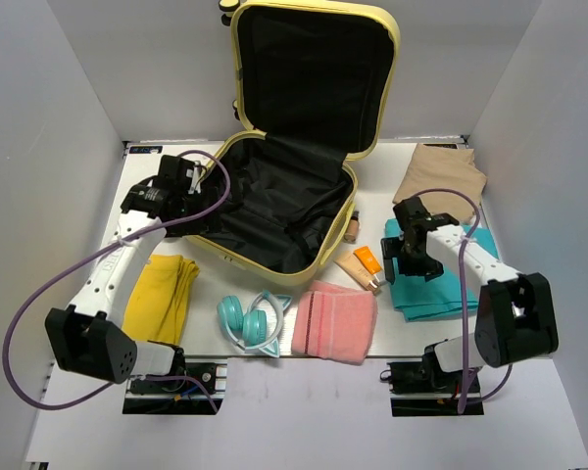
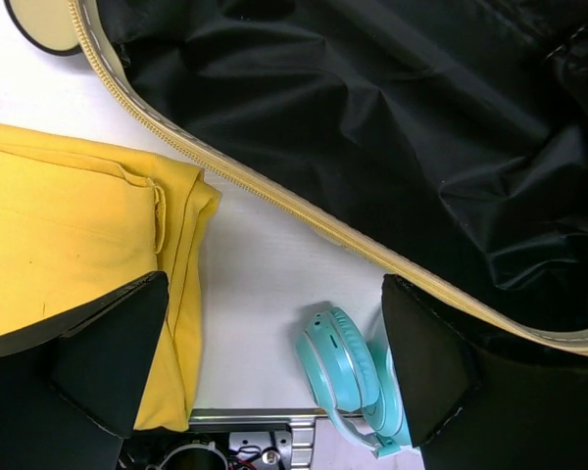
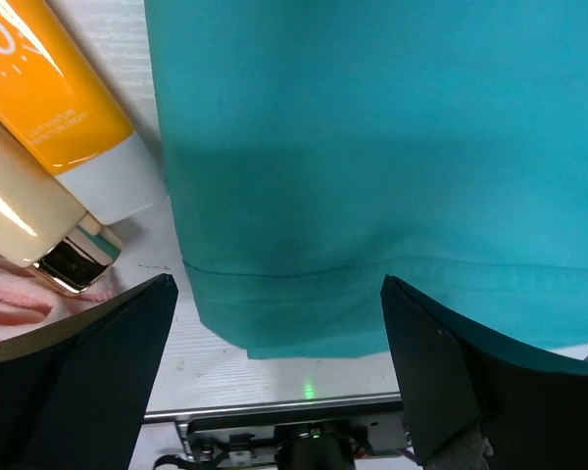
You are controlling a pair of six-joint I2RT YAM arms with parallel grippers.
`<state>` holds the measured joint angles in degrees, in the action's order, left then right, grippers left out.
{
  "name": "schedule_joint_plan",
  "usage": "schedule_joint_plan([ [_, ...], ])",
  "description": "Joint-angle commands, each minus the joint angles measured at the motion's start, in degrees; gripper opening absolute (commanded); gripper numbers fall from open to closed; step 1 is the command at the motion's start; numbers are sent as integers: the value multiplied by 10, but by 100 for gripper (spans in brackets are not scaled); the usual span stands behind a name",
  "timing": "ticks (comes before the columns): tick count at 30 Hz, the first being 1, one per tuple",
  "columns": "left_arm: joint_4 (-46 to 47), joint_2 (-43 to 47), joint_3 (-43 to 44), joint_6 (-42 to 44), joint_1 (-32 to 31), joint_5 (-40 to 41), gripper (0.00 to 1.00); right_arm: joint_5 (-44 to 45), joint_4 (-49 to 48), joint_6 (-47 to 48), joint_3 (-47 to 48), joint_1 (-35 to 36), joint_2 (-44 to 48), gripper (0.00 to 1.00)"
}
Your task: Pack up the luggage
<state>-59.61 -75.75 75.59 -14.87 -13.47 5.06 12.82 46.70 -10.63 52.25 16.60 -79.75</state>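
The luggage (image 1: 274,211) lies open in the middle of the table, a pale yellow shell with black lining (image 2: 372,127) and its lid propped up at the back. I see nothing lying inside it. My left gripper (image 1: 174,184) hovers by its left rim, open (image 2: 274,362), with bare table between the fingers. A yellow folded cloth (image 2: 69,255) and teal headphones (image 2: 348,377) lie below it. My right gripper (image 1: 412,245) hangs open (image 3: 274,362) over the near edge of a teal folded cloth (image 3: 392,147), not touching it.
Along the front lie the yellow cloth (image 1: 162,294), the headphones (image 1: 253,321) and a pink towel (image 1: 335,321). An orange tube (image 1: 367,262) and a cream tube (image 3: 20,225) lie left of the teal cloth (image 1: 441,279). A tan cloth (image 1: 439,176) sits back right. White walls enclose the table.
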Motion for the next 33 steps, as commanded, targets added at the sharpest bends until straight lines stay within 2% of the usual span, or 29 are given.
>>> schedule_joint_plan([
  [1,6,-4,7,9,-3,-8,100,-17,-17,57,4,4,-25,91],
  [10,13,-10,1,6,-2,-1,100,-74,-78,104,-40,18,-23,91],
  [13,14,-18,8,4,-3,-1,100,-51,-79,113,-45,24,-45,91],
  [14,6,-22,13,4,-2,4,100,-20,-68,111,-41,23,-66,91],
  [16,5,-29,20,1,-3,9,100,10,-64,72,-41,26,-81,91],
  [17,1,-32,27,0,-3,13,100,72,-53,64,-42,26,-101,91],
  [18,1,-33,30,-1,-3,12,100,90,-48,43,-41,25,-107,88],
  [20,0,-41,40,-1,-2,13,100,134,-29,16,-39,24,-127,80],
  [21,-3,-41,44,-2,-3,14,100,152,-27,2,-40,25,-132,71],
  [23,-9,-50,59,-2,-3,13,100,154,-33,-7,-51,21,-135,58],
  [24,-13,-51,61,-2,-4,12,100,158,-35,-11,-52,22,-135,39],
  [27,-11,-56,81,5,-4,0,100,160,-26,-16,-47,23,-110,5],
  [28,-13,-58,85,9,-4,-3,100,161,-23,-18,-41,22,-77,0],
  [33,-8,-84,139,21,-34,-31,100,129,-23,-3,3,23,-4,0],
])
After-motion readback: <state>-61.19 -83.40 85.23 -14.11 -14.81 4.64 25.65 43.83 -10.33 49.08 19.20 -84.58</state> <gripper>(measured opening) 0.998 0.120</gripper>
